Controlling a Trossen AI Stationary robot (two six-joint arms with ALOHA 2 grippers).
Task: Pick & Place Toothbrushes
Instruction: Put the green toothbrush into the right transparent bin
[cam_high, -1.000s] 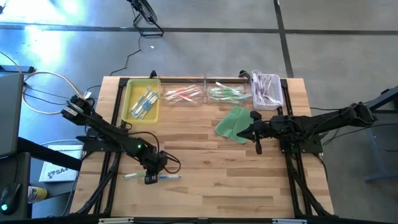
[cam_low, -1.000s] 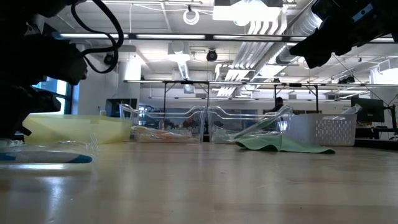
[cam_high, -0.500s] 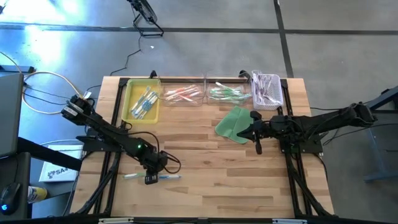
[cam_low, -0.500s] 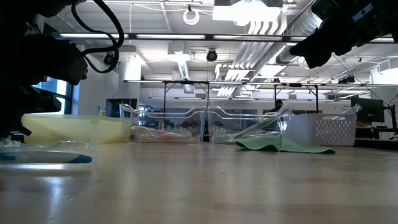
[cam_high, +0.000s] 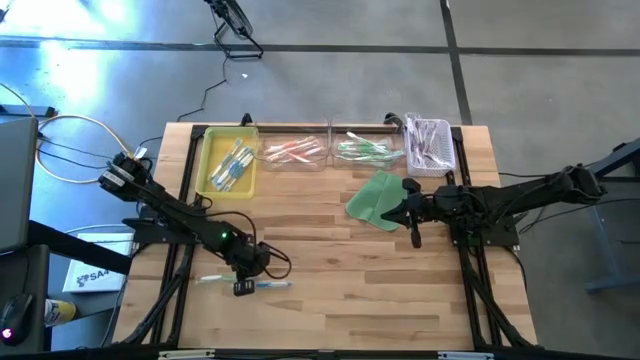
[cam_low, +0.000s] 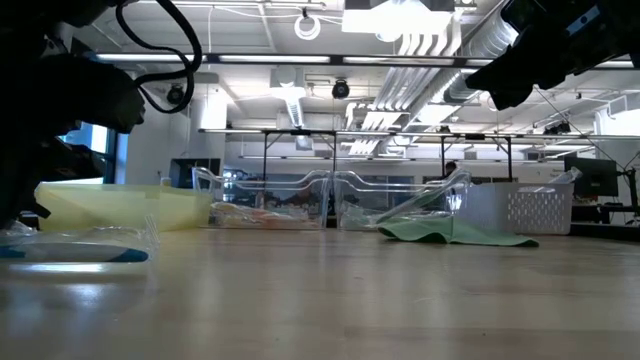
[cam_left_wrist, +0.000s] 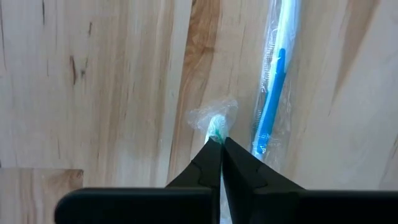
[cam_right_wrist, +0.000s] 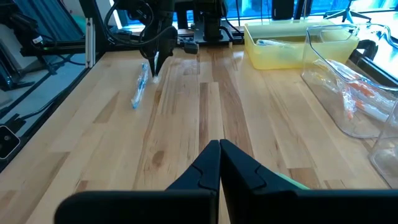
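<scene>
Table (cam_high: 340, 270) pale wood, smooth; toothbrushes (cam_left_wrist: 271, 99) glossy clear plastic wrap

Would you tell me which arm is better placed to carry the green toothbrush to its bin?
Left. The left gripper is already shut on the green toothbrush beside the blue toothbrush; the right gripper waits shut near the green cloth.

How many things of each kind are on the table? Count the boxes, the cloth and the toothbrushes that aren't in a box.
yellow tray: 1
clear bins: 2
white basket: 1
green cloth: 1
green toothbrush, outside the boxes: 1
blue toothbrush, outside the boxes: 1
Total: 7
</scene>
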